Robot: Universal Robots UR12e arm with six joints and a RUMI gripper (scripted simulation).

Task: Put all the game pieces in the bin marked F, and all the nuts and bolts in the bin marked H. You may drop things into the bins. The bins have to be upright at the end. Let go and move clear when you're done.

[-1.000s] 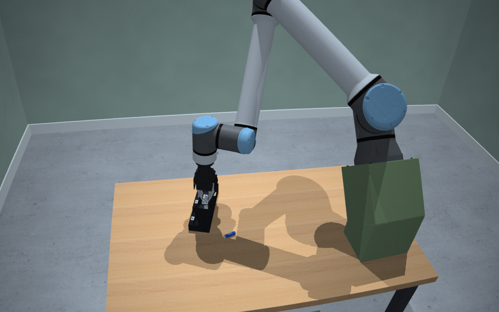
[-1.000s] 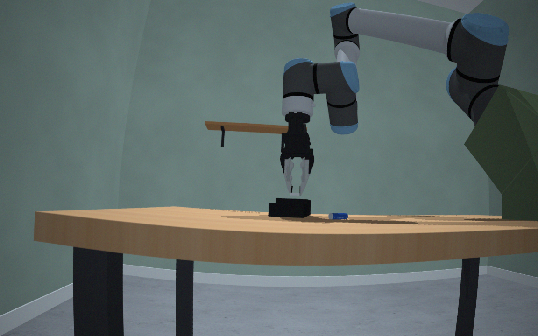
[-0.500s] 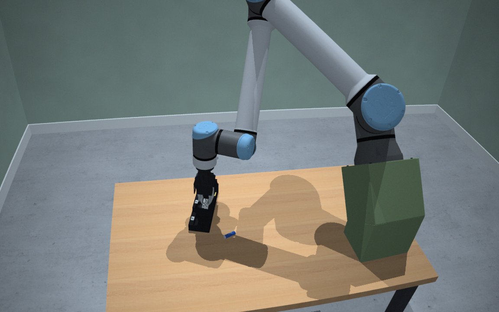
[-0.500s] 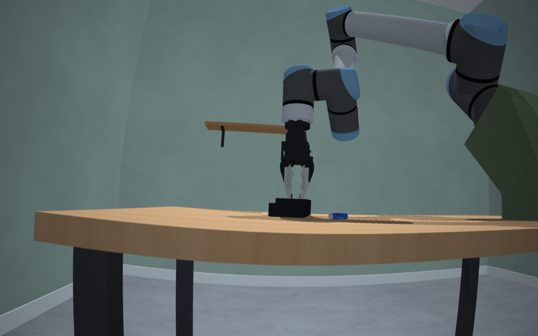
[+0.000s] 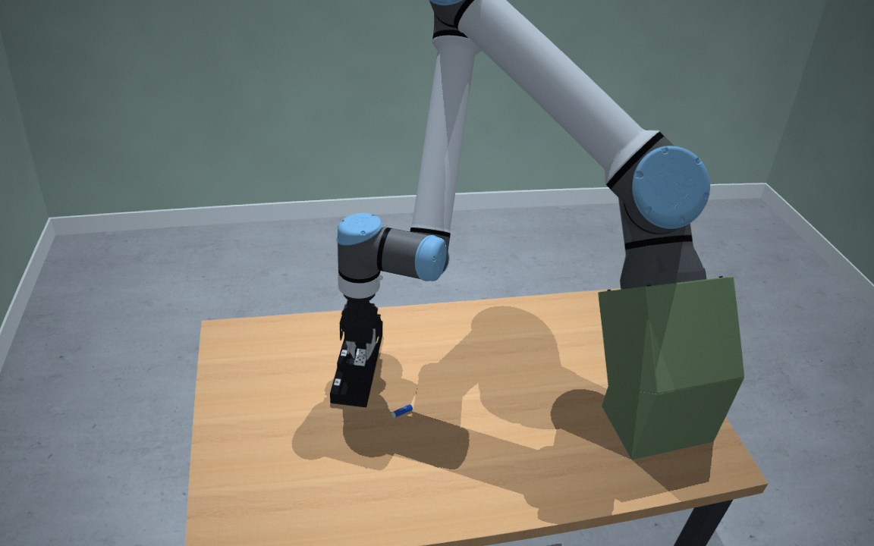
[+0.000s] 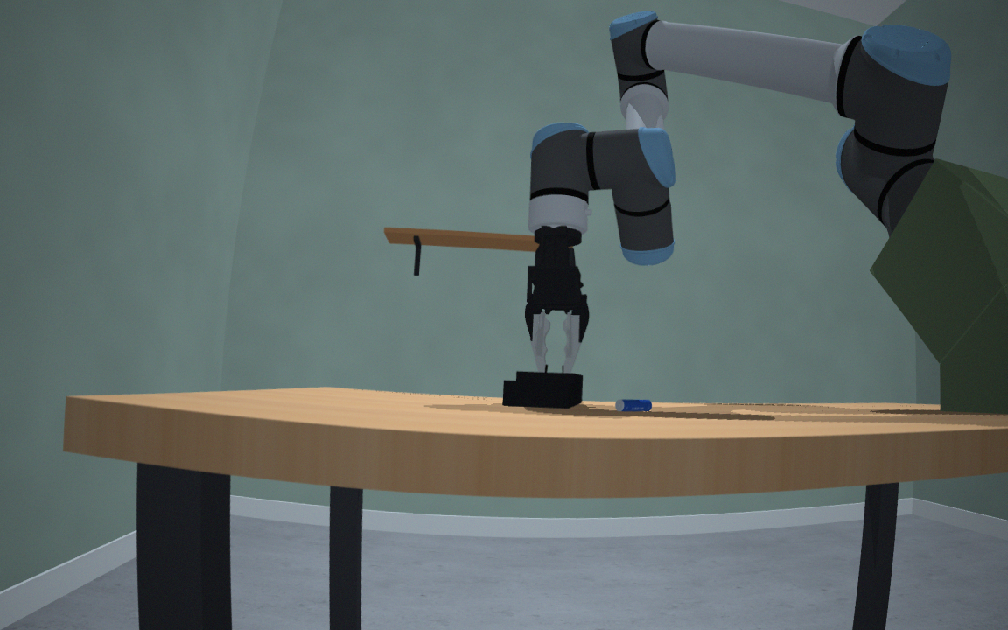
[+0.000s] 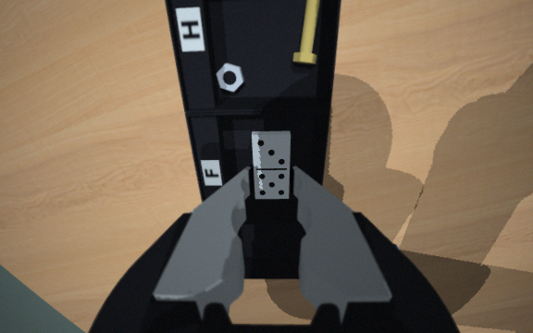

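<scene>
My gripper [image 5: 359, 349] [image 6: 555, 368] [image 7: 271, 168] points down at bin F [image 7: 315, 162]. Its fingertips are slightly parted, with narrow dark gaps beside a white domino [image 5: 359, 357] [image 7: 271, 182] that still lies between them. The domino is over or inside bin F; its exact height is hidden in the exterior view. The F label [image 7: 211, 173] shows left of the fingers. Bin H [image 7: 266, 51] adjoins it and contains a silver nut [image 7: 222, 77] and a yellow bolt [image 7: 309, 32]. The bins stand upright. The floor of bin F is partly hidden by the domino.
A blue battery [image 5: 402, 410] [image 6: 633, 404] lies on the table [image 5: 256, 475] [image 6: 414, 446], beside the bin row. A large green angular block [image 5: 681, 407] [image 6: 985, 345] stands at the right, near the arm's base. Another bin section [image 7: 271, 264] adjoins bin F, partly behind the fingers.
</scene>
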